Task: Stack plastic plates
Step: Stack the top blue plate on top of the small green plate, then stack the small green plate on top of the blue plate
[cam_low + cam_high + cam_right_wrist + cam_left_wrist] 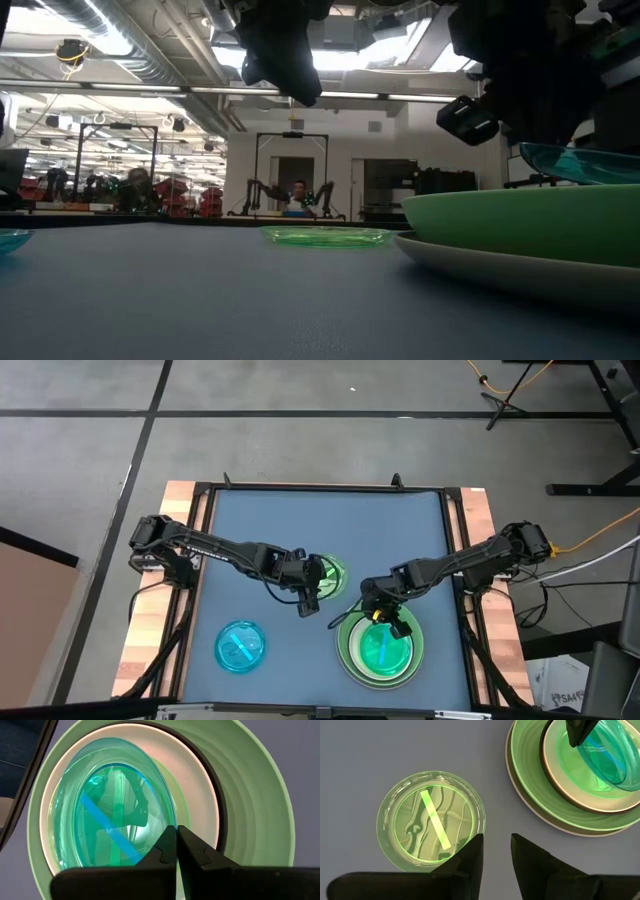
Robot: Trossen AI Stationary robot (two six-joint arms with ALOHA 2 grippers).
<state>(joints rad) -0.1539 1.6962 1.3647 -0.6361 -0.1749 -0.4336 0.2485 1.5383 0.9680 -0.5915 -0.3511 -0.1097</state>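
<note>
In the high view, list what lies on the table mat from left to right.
Small blue plate → left pincer → small green plate beside it → right pincer, holding a translucent plate over the plate stack.

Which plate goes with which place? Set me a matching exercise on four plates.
Plates:
1. blue plate
2. lone green plate
3. light green plate
4. tilted translucent plate

Places:
A. stacked directly on the grey plate
B. pinched at its rim by the shut right tool, above the stack
C. flat on the mat, alone, far from both tools
D. flat at mid-table, by the open left tool

Pairs: 1-C, 2-D, 3-A, 4-B
</note>
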